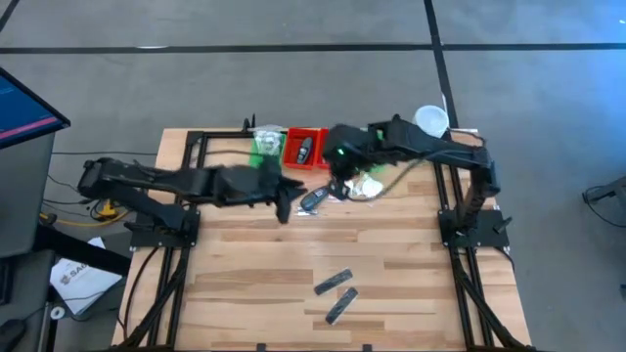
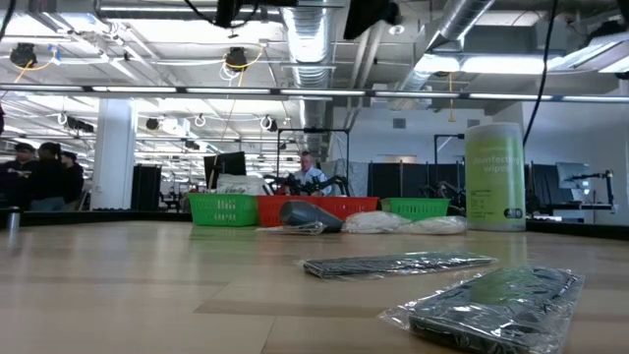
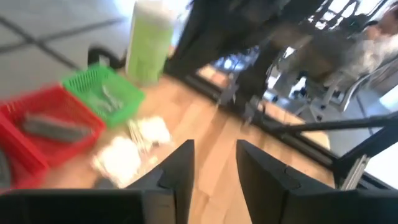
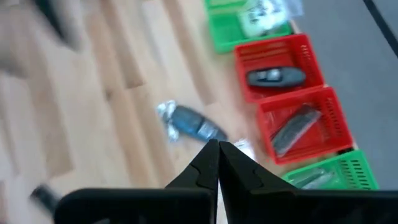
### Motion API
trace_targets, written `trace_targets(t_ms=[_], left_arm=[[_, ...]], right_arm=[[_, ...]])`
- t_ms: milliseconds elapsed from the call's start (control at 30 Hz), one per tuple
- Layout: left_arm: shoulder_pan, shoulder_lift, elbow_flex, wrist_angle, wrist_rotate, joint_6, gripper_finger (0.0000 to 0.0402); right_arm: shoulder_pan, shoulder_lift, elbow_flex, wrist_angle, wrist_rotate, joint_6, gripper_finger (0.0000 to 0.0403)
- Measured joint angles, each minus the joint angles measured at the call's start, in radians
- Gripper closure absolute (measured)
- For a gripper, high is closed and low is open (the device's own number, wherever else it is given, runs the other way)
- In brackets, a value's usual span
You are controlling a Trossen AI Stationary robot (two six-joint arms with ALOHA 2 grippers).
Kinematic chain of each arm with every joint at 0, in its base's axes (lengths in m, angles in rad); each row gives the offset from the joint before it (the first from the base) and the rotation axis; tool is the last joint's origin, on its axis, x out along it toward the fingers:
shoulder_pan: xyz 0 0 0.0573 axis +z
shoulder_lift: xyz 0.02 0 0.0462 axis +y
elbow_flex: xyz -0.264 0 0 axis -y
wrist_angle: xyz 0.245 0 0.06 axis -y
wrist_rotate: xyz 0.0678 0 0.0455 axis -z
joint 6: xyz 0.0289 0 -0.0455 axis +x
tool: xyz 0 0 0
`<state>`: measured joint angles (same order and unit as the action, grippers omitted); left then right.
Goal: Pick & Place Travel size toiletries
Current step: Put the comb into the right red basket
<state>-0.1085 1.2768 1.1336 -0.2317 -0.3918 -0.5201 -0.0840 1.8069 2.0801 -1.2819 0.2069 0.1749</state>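
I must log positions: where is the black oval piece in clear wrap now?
In the high view, the wrapped black oval piece lies on the table in front of the red tray, near the white packets.

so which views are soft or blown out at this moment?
Left wrist view: motion-smeared throughout, the red mesh tray and pale green canister soft-edged, its top washed out. Right wrist view: streaked at the left, yet the dark wrapped oval piece reads fine. Low view: the nearest clear-wrapped dark bar is out of focus, with glare from ceiling lights. High view: sharp.
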Motion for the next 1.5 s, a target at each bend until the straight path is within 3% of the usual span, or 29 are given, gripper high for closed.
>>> trace_targets(t_ms=[167,300,533,733,1033,1300,1500], left_arm=[[-0.066,0.142,0.0,0.033,-0.002,-0.131,0.0343],[-0.125,0.247,0.0,0.053,0.0,-0.24,0.0393],[-0.202,0.416,-0.001,0.176,0.076,-0.433,0.0401],[-0.227,0.574,0.05,0.249,0.231,-0.481,0.0401],[-0.238,0.759,0.147,0.186,0.363,-0.485,0.0401],[-0.244,0.772,0.16,-0.101,0.314,-0.52,0.0401],[-0.233,0.732,0.157,-0.173,0.218,-0.536,0.0401]], right_arm=[[0.11,-0.141,-0.131,0.026,0.057,0.035,0.0402],[0.183,-0.281,-0.332,0.119,0.081,0.098,0.0402],[0.254,-0.525,-0.73,0.357,0.04,0.285,0.0403],[0.315,-0.633,-0.933,0.563,-0.027,0.432,0.0403],[0.375,-0.634,-1.014,0.656,-0.024,0.518,0.0403],[0.398,-0.6,-1.017,0.695,-0.023,0.531,0.0403],[0.397,-0.589,-1.015,0.766,-0.019,0.545,0.0403]])
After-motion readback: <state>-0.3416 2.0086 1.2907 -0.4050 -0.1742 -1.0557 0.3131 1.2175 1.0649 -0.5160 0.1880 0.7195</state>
